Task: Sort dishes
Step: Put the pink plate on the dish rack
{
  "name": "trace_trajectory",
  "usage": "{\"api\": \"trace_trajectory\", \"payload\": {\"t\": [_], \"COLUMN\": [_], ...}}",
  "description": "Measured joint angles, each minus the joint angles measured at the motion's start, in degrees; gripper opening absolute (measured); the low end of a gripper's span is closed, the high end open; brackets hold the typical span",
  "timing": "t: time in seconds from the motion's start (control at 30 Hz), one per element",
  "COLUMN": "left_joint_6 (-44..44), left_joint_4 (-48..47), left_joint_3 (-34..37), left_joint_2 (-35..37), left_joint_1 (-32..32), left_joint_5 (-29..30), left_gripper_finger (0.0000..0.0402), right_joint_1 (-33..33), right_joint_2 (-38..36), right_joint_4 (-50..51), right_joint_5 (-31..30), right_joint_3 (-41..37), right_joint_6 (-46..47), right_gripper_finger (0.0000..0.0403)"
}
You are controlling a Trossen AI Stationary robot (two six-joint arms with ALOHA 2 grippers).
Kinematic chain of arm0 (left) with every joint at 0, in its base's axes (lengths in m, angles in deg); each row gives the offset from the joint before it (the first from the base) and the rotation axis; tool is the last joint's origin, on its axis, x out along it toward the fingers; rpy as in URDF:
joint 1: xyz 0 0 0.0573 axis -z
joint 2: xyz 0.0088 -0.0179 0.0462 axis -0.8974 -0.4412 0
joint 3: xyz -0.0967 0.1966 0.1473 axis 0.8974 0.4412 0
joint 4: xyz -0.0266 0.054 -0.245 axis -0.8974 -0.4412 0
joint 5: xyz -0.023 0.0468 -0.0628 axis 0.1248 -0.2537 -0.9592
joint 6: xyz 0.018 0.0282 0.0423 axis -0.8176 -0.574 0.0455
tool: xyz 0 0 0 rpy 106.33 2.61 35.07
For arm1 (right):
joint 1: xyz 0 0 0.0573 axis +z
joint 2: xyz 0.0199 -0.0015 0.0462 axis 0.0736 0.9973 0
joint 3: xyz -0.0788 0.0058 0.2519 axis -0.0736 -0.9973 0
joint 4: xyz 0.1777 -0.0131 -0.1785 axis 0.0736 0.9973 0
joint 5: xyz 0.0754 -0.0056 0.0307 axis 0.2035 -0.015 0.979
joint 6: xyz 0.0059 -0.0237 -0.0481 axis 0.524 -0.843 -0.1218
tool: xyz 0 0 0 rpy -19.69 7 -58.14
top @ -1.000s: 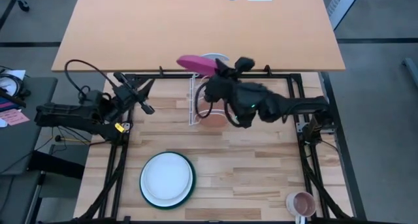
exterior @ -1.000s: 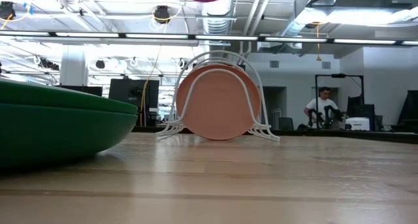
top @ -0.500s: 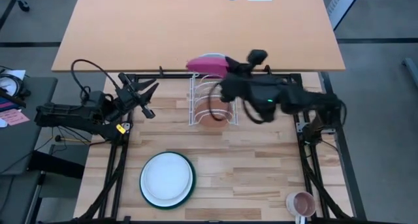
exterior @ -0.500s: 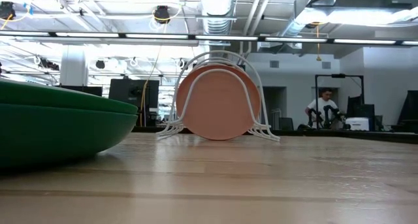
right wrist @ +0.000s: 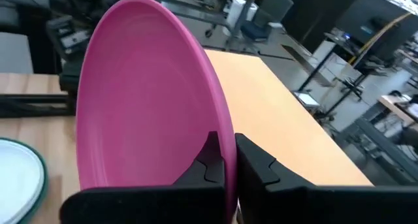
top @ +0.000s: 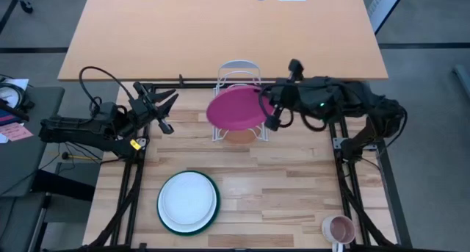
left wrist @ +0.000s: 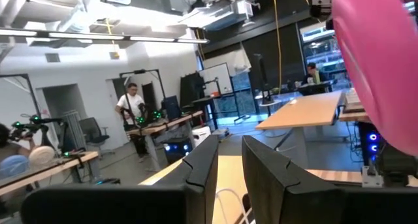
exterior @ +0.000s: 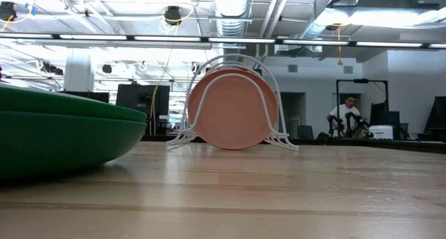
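My right gripper (top: 269, 109) is shut on the magenta-pink plate (top: 235, 109), which hangs above the white wire rack (top: 239, 68); the left wrist view also catches this plate (left wrist: 372, 61). The terracotta plate (exterior: 231, 108) stands on its edge in the rack (exterior: 230, 61). At the near left the white plate (top: 187, 199) lies in the dark green plate (top: 163, 217), which rests on the table (exterior: 56, 134). My left gripper (top: 167, 111) waits at the table's left, high up, slightly open with nothing between its fingers (left wrist: 204, 166). My right gripper pinches the pink plate's rim (right wrist: 226, 145) between its two fingers, one on each face. The fingers come from the table's right side, about level. The plate is lifted clear above the rack, tilted, with its hollow face turned upward in the high view.
A small pink mug (top: 338, 228) stands at the near right corner. A large tan tabletop (top: 220, 24) lies beyond the far edge. The dark frame rails (top: 345, 200) run along both sides. Bare wood (top: 279, 193) lies between the stacked plates and the mug.
My right gripper has drawn back toward the table's right and near edges and rolled, still shut on the pink plate. The plate has come from beyond the rack's far end to above the rack and turned from nearly edge-on to face-up in the high view.
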Motion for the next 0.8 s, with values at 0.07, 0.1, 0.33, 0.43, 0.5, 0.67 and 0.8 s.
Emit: {"api": "trace_trajectory", "payload": {"t": [0.07,0.1,0.33,0.43,0.5,0.67,0.8], "left_joint_6": [0.00,0.02,-0.79,-0.83,-0.81,-0.42,-0.40], "left_joint_4": [-0.08,-0.16,-0.44,-0.42,-0.37,-0.39,-0.40], "left_joint_3": [0.00,0.00,0.00,0.00,0.00,0.00,0.00], "left_joint_2": [0.01,0.01,-0.01,-0.01,-0.01,-0.01,-0.01], "left_joint_1": [0.00,0.00,0.00,-0.02,-0.02,-0.02,-0.02], "left_joint_5": [0.00,0.02,0.06,0.26,0.27,0.30,0.31], "left_gripper_finger": [0.0065,0.0065,0.0065,0.0065,0.0065,0.0065,0.0065], "right_joint_1": [0.25,0.49,3.43,4.76,5.29,8.88,12.28], "right_joint_2": [0.54,0.85,1.05,1.07,0.86,0.44,0.73], "right_joint_4": [-2.31,-4.01,-17.32,-17.25,-16.64,-9.54,7.65], "right_joint_5": [-4.09,-6.31,-19.00,-23.48,-25.08,-29.74,-34.53], "right_joint_3": [-0.01,-0.01,0.91,3.90,5.61,7.05,6.88], "right_joint_6": [-1.17,-2.48,-19.67,-21.96,-22.50,-16.97,-1.32], "right_gripper_finger": [0.0012,0.0012,0.0012,0.0012,0.0012,0.0012,0.0012]}}
